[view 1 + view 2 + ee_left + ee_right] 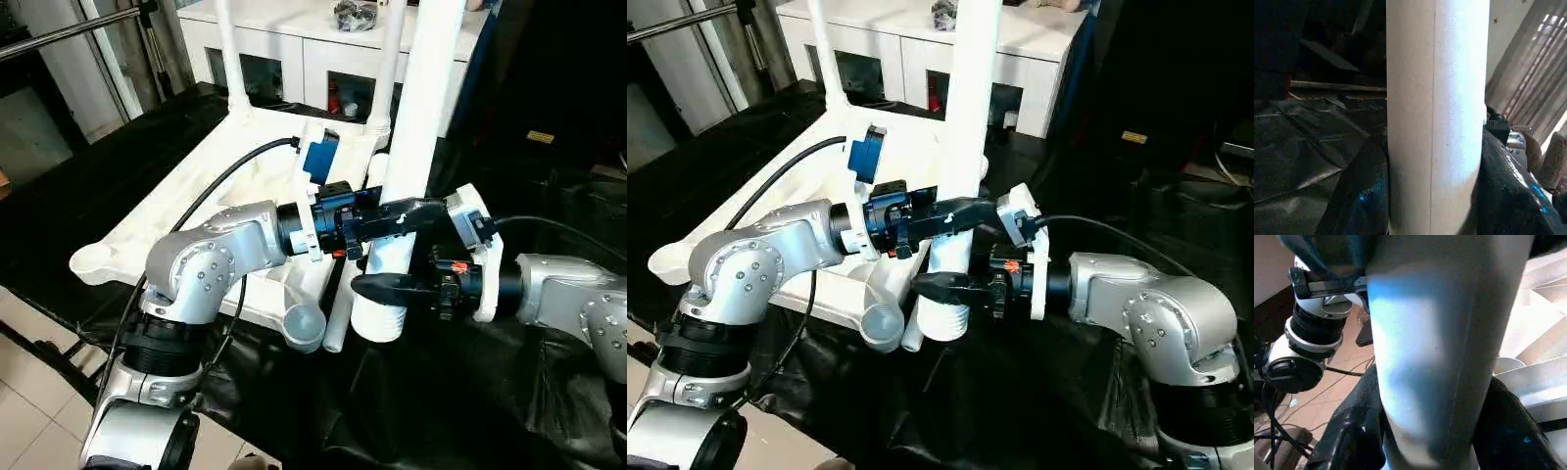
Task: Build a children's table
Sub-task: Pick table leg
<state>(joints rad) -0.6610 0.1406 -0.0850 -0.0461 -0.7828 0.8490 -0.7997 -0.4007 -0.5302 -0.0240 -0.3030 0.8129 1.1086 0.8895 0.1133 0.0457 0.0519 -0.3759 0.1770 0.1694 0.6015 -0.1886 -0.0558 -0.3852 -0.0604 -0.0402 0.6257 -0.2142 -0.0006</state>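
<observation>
Left eye view shows the held leg (423, 108) standing almost upright, its long axis running from the top of the picture down to its ribbed lower end, which hangs just above the black cloth (431, 411). Both grippers have it between their fingers. The left gripper (409, 217) is closed around the tube from the robot's left side, higher on the tube, and the left wrist view confirms it: the leg rises between the two dark fingers (1359, 196) and touches them. The right gripper (387, 287) takes the same tube lower, near the ribbed end, and in the right wrist view the leg sits between its fingers (1352, 440) as well; whether this grip is already firm I cannot tell. The tabletop (186, 211) lies upside down on the cloth, to the left of the held leg and behind it. Two legs already stand in its far corners, and one more leg (345, 313) lies flat beside the held one. The empty round socket (305, 325) at the near corner is just left of the leg's lower end. So, in my judgement, the coming move depends on bringing this lower end sideways over that socket while keeping the axis upright.
</observation>
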